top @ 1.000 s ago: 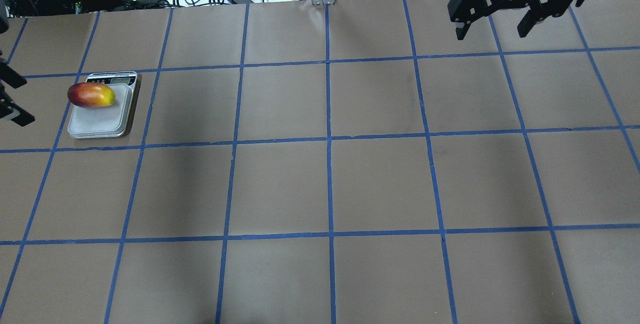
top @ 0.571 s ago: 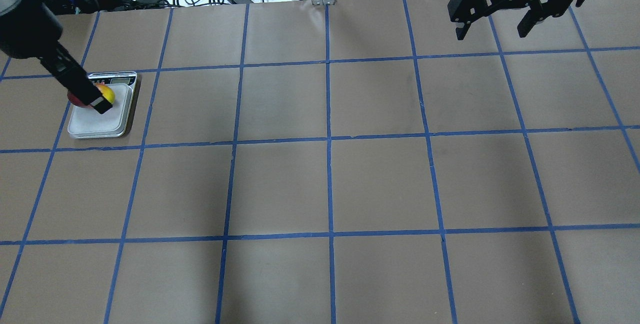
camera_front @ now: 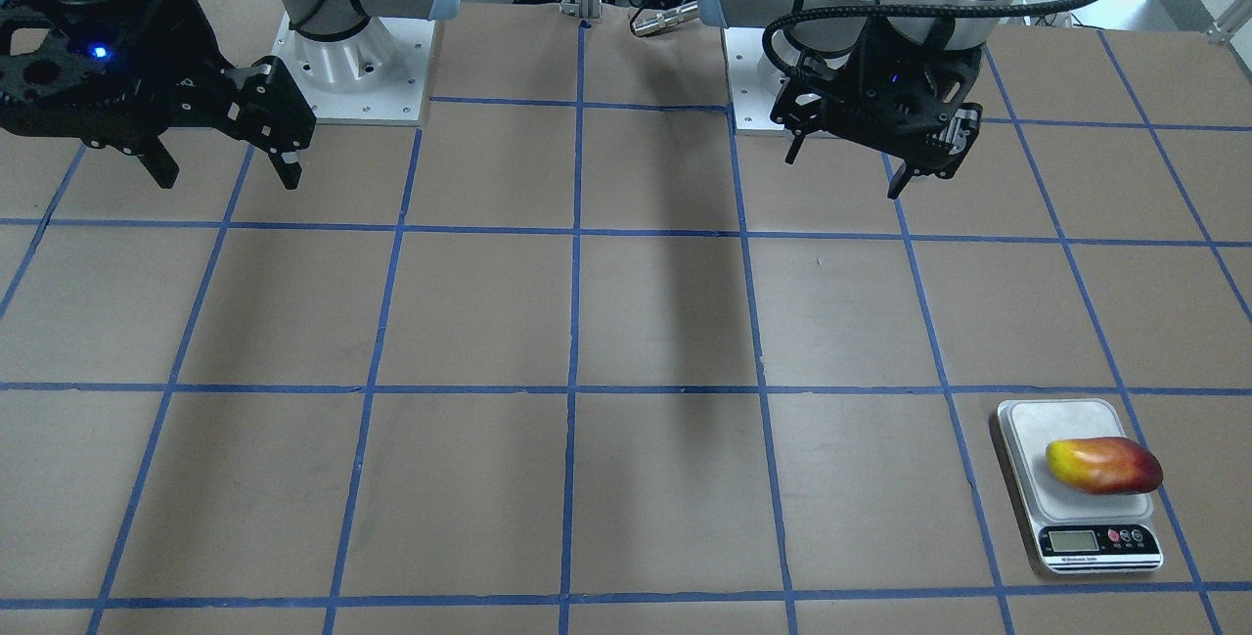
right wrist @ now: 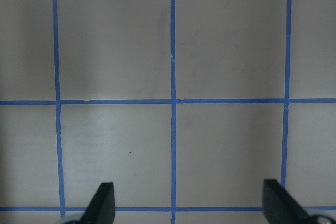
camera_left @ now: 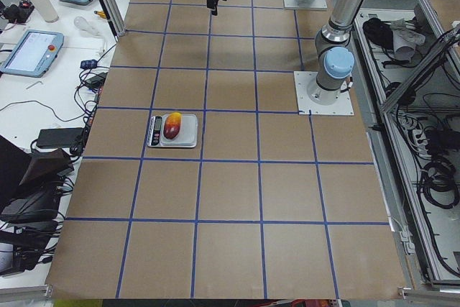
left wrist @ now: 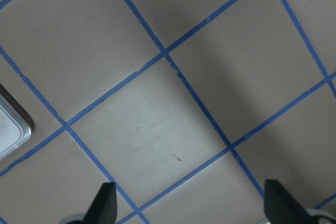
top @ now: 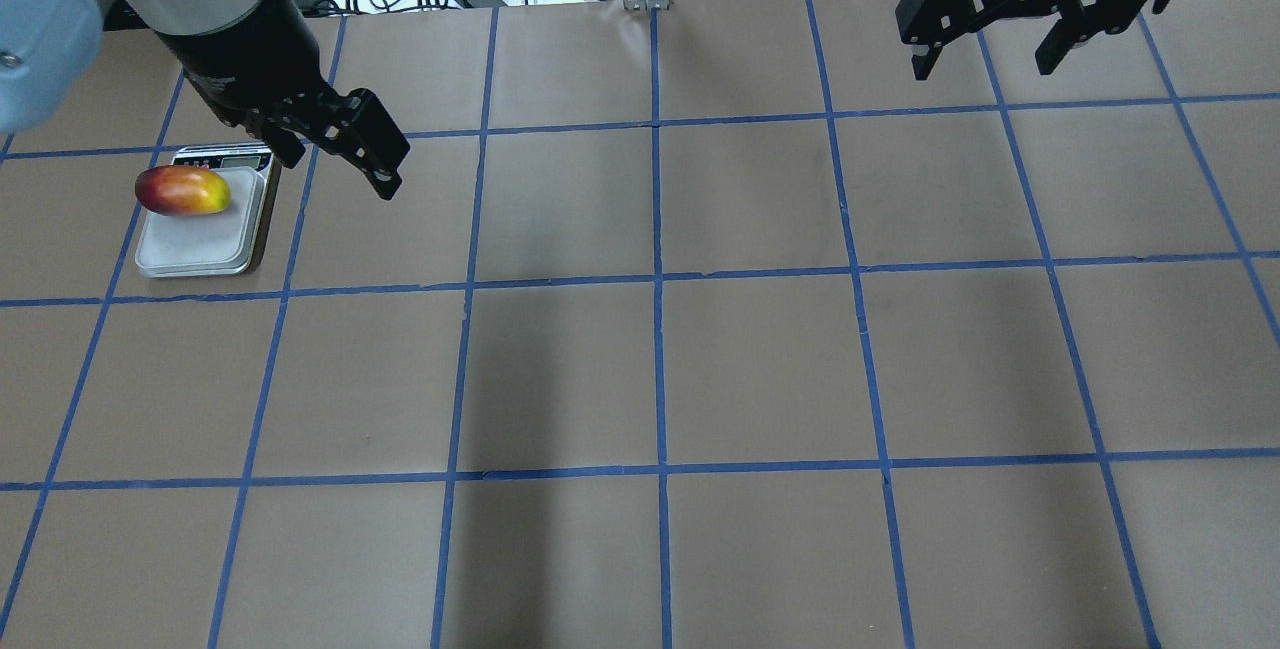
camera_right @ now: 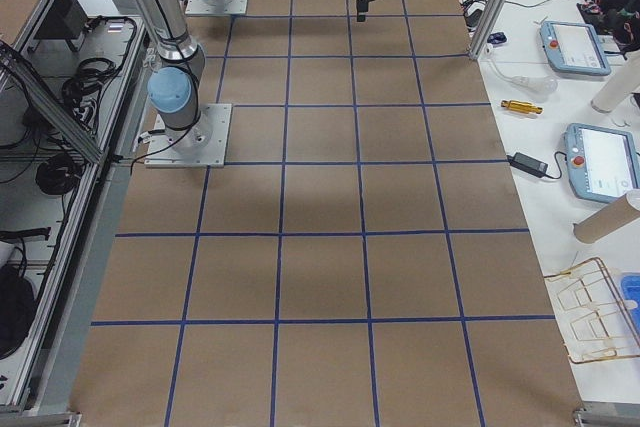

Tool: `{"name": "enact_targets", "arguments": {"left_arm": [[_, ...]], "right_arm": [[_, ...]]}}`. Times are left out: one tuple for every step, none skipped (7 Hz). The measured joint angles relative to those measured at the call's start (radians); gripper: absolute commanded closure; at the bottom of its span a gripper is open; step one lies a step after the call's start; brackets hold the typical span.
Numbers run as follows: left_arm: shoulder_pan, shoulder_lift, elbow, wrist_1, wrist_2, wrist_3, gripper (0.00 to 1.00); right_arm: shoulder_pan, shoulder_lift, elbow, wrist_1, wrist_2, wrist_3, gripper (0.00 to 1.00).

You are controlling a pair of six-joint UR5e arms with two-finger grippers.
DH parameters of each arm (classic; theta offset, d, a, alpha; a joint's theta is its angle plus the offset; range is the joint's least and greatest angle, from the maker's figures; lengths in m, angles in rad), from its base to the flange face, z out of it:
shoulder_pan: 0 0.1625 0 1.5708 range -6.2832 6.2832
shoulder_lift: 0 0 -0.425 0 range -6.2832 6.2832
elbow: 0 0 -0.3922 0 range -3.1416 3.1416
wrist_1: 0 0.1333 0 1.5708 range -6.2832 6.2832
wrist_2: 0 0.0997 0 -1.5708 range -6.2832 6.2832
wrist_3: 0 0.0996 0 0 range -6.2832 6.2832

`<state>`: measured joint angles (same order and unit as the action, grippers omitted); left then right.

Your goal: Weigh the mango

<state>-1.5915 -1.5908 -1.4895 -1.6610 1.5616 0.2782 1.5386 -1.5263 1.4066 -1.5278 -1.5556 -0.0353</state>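
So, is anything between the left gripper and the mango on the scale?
Nothing visible stands between them. The left gripper hangs open beside the scale, and the mango lies on its platform, apart from the gripper.

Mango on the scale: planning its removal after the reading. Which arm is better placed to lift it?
Left. The left gripper hangs open beside the scale bearing the mango; the right gripper is across the table.

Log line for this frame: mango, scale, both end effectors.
scale: display unreadable | mango: lying on its platform, ungripped | left end effector: open, empty, clear of mango | right end effector: open, empty, away from scale
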Motion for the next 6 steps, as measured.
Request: {"name": "enact_targets", "arguments": {"left_arm": [[-0.007,-0.007,0.023,0.001,0.0,-0.113,0.0],[-0.01,-0.015,0.046,0.002,0.0,-0.178,0.0],[-0.011,-0.021,0.058,0.003,-0.002,-0.202,0.0],[-0.01,-0.025,0.064,0.003,-0.013,-0.207,0.0],[-0.007,-0.027,0.067,0.003,-0.024,-0.204,0.0],[-0.004,-0.027,0.068,0.003,-0.026,-0.2,0.0]], "right_arm": [[0.0,0.0,0.0,0.0,0.0,0.0,0.0],[0.0,0.0,0.0,0.0,0.0,0.0,0.0],[0.0,0.0,0.0,0.0,0.0,0.0,0.0],[0.0,0.001,0.0,0.0,0.0,0.0,0.0],[0.0,0.001,0.0,0.0,0.0,0.0,0.0],[0.0,0.001,0.0,0.0,-0.001,0.0,0.0]]}}
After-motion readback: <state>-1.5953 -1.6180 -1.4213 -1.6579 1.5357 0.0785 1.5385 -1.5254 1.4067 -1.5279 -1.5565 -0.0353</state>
